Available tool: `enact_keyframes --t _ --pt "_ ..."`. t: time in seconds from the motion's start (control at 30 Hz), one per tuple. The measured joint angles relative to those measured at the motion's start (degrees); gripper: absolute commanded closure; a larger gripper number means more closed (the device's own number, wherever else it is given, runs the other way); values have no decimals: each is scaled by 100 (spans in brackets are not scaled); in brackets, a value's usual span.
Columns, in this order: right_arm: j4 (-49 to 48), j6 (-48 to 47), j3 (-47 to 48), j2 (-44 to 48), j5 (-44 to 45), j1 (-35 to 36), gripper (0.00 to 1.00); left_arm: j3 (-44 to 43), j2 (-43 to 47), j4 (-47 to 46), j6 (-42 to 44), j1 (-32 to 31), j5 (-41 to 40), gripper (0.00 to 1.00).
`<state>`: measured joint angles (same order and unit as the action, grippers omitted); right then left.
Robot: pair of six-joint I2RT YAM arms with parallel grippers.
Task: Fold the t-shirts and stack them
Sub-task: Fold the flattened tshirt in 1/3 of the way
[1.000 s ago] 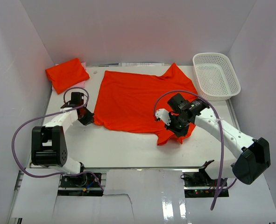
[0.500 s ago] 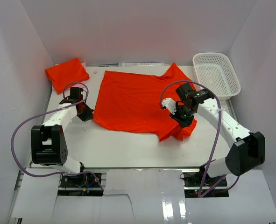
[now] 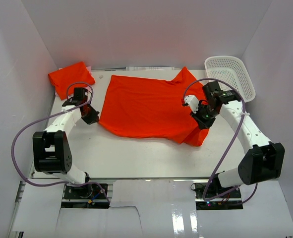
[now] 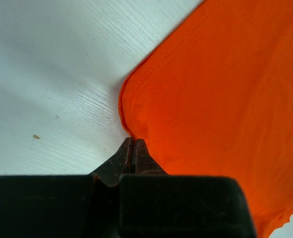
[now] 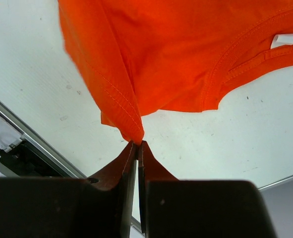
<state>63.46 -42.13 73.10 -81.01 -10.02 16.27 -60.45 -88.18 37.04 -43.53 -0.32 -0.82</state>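
1. Since a second ago the right gripper (image 5: 137,145) has swung from the near side toward the back right, dragging one corner of the spread shirt (image 3: 146,106) along. The left gripper (image 4: 132,145) has crept slightly toward the back.
2. The right gripper is clenched on a pinch of hemmed orange cloth, which bunches right at its tips.
3. The left gripper is clenched on the spread shirt's near left corner, a little above the table (image 3: 136,156).
4. Between the two grippers the spread shirt lies across the middle of the table. Its right side is doubled over into a lump, and its collar points toward the back right.
5. A folded shirt (image 3: 71,78) sits at the back left corner, apart from the spread one.
6. A white mesh basket (image 3: 230,79) stands at the back right corner, near the right gripper's arm.
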Motion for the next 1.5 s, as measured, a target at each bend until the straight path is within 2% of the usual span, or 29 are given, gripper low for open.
enact_keyframes --t 0.4,0.77,1.13,1.5 --pt "7 -59 354 -136 -243 -269 92 -706 -238 343 2 0 15 100" --pt "9 -210 501 -450 -291 -680 92 -800 -435 496 -66 0 0 100" --pt "-13 -354 1060 -907 -404 -1095 92 -992 -667 544 -94 -2 2 100" --pt "-46 -361 1093 -1123 -468 -1156 92 -1659 -1078 649 -153 -2 42 100"
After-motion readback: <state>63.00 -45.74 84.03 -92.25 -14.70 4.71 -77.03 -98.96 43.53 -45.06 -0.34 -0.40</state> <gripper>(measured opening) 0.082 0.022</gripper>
